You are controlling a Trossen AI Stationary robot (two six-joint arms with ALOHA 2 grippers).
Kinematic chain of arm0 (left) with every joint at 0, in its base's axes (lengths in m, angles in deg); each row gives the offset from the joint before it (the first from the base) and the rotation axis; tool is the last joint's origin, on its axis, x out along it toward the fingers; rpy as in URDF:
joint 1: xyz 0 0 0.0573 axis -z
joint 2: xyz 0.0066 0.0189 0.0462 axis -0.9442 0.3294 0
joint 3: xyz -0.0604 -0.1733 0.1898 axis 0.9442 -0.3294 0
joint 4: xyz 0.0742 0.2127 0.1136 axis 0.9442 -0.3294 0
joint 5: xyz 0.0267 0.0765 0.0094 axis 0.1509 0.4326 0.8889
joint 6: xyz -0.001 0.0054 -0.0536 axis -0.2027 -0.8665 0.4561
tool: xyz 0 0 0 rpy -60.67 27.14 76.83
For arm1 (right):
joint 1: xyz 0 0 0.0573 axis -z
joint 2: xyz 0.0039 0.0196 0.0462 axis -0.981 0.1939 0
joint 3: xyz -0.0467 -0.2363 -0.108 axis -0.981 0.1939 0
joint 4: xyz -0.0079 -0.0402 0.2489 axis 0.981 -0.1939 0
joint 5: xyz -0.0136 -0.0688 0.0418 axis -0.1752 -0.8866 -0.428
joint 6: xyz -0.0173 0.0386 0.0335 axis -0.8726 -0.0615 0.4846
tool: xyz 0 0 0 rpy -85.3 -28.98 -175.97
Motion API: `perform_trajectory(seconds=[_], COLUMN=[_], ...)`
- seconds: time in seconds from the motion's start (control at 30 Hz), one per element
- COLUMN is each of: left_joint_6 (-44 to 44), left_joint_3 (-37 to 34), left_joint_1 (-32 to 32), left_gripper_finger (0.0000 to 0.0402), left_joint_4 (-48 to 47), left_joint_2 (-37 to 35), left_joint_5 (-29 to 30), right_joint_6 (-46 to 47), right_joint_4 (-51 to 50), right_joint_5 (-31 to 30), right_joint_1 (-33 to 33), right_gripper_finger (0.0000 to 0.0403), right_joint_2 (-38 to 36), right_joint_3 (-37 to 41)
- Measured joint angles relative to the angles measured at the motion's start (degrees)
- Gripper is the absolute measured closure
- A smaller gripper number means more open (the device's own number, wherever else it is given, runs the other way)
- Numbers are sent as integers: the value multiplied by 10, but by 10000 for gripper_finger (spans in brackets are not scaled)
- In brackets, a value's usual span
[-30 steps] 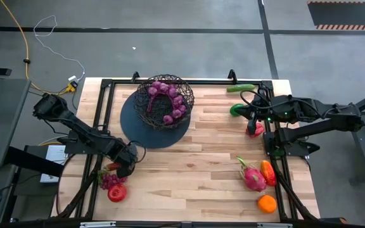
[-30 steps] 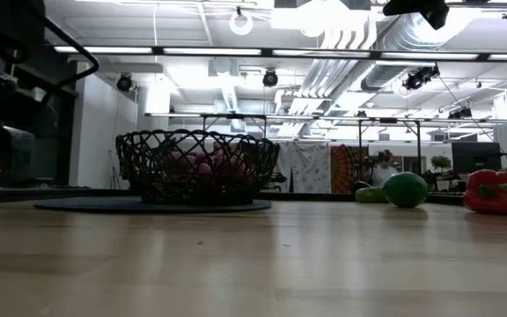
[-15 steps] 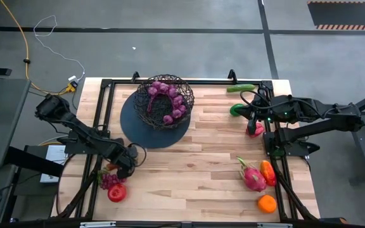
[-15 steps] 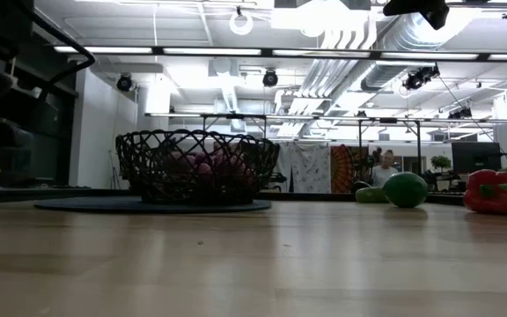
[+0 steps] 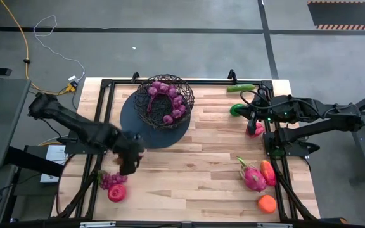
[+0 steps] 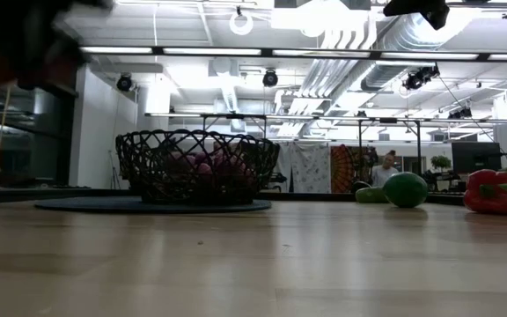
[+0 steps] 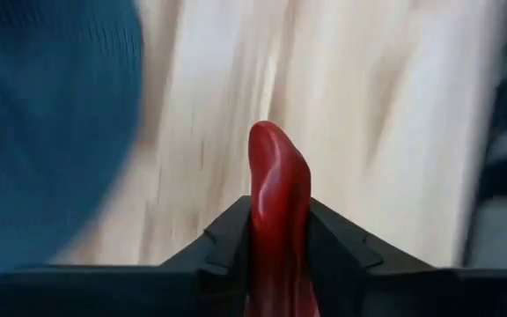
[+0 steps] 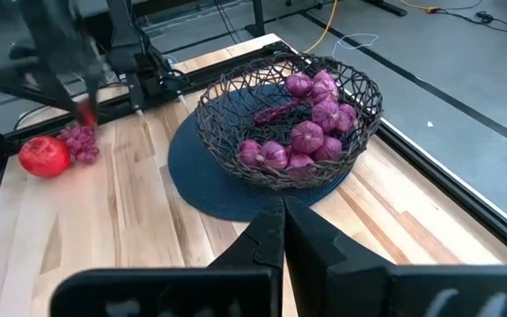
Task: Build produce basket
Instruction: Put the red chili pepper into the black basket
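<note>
L gripper (image 7: 280,255): my jaws clamped on red chili (image 7: 278,189), tip poking out fwd, held off the table.
R gripper (image 8: 282,231): jaws closed, empty, parked.
Basket (image 5: 165,101): ahead of L jaws, on dark disc (image 5: 146,132).
Handling: chili prob light, waxy, bendy; I'd grip mid-body, firm not crushing.

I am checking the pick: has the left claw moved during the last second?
Yes. In the high view the left claw, shut on the red chili, has shifted from beside the grapes toward the dark round mat under the basket.
</note>
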Motion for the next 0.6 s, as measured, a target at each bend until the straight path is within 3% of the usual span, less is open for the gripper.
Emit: perform_trajectory(seconds=[0.23, 0.4, 0.6], left_joint_6=[-229, -376, -385], left_joint_3=[207, 275, 267], left_joint_1=[-143, -253, -342], left_gripper_finger=[319, 336, 320], left_joint_4=[4, 7, 12], left_joint_2=[-2, 70, 180], left_joint_5=[135, 121, 93], right_joint_6=[1, 9, 13], right_joint_4=[0, 0, 0], right_joint_5=[0, 0, 0], right_joint_1=[0, 0, 0], right_gripper_finger=[403, 403, 403], right_joint_2=[0, 0, 0], right_joint_3=[0, 0, 0])
